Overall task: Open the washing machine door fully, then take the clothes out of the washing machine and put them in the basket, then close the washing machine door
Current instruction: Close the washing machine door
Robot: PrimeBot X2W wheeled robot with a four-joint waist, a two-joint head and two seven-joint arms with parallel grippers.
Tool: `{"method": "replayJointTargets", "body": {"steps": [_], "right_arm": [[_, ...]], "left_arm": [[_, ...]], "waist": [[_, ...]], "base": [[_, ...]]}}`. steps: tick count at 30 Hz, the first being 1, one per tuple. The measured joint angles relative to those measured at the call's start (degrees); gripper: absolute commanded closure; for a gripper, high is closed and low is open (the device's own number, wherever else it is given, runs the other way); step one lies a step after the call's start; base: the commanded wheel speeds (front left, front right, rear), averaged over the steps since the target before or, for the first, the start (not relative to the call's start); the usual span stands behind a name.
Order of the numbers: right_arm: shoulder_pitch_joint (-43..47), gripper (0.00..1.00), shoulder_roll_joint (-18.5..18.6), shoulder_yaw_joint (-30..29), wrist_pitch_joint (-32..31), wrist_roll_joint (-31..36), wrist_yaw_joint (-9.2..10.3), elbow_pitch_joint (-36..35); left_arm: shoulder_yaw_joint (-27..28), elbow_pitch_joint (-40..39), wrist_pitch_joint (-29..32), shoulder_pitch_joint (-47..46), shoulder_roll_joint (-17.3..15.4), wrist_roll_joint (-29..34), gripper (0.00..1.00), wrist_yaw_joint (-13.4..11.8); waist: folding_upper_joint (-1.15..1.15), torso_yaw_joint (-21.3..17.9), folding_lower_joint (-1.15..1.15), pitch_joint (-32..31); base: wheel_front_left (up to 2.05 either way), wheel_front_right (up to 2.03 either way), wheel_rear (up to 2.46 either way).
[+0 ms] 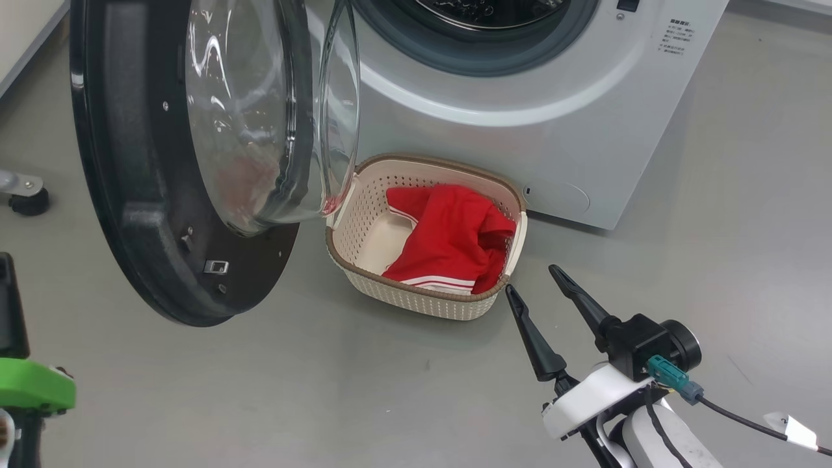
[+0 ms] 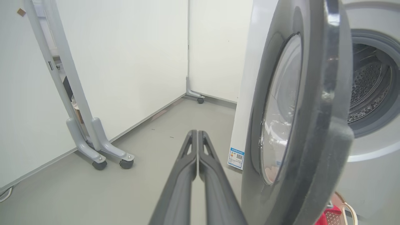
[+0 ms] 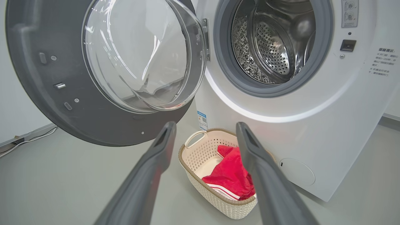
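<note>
door (image 1: 123, 195) wide open: done | clothes (image 1: 448, 237) in the basket (image 1: 403, 298), just in front of the washer (image 1: 520, 143); drum (image 3: 275, 47) looks empty | my right gripper (image 1: 531, 278) open, empty, by the basket; left gripper (image 2: 197, 134) closed on nothing beside the door | todo: shut door, I guess

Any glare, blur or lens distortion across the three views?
Head view: white streaks of glare on the washing machine door glass. Left wrist view: door's rim soft, close to the lens; grey stand leans, likely wide-angle. Right wrist view: right gripper fingers blurred, drum sharp.
</note>
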State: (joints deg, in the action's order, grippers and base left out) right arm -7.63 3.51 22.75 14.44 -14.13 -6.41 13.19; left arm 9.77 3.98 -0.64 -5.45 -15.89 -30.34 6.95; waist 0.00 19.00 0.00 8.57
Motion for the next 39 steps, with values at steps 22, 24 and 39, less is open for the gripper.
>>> {"method": "replayJointTargets", "body": {"steps": [22, 24, 39], "right_arm": [[0.9, 0.00, -0.1, 0.0, 0.0, -0.1, -0.01, -0.1], [1.0, 0.00, -0.1, 0.0, 0.0, -0.1, 0.00, -0.1], [1.1, 0.00, -0.1, 0.2, 0.0, -0.1, 0.00, -0.2]], "left_arm": [[-6.0, 6.3, -11.7, 4.2, -0.4, 3.8, 0.00, 0.2], [-6.2, 6.7, -12.0, 4.3, -0.4, 3.8, 0.00, 0.2], [-7.3, 8.7, -12.7, 4.3, -0.7, 3.3, 0.00, 0.2]], "waist": [[0.00, -0.8, 0.00, -0.9], [0.00, -0.9, 0.00, -1.0], [0.00, -1.1, 0.00, -1.3]], "base": [[0.00, 0.00, 0.00], [0.00, 0.00, 0.00], [0.00, 0.00, 0.00]]}}
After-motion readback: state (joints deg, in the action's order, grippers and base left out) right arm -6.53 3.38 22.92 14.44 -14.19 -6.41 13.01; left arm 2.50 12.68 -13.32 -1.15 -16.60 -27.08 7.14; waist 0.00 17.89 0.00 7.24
